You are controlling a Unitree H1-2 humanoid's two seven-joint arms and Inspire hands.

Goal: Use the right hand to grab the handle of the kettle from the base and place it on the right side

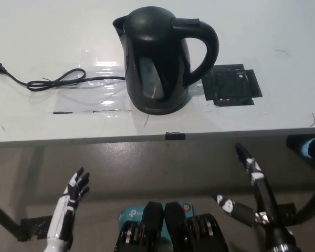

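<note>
Glossy black kettle [158, 60] upright on the white table [283, 31], its base hidden beneath it, curved handle [206, 50] facing right. Black cord [58, 80] trails left. Both hands hang below the table edge, empty with fingers spread: left hand [75, 190], right hand [250, 181].

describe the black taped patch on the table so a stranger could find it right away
Start at the white table and find the black kettle standing near its middle. Just past the kettle's handle, on the robot's right, lies a flat square of black tape. Unlike the thin power cord on the other side, it is a broad dark patch.
</note>
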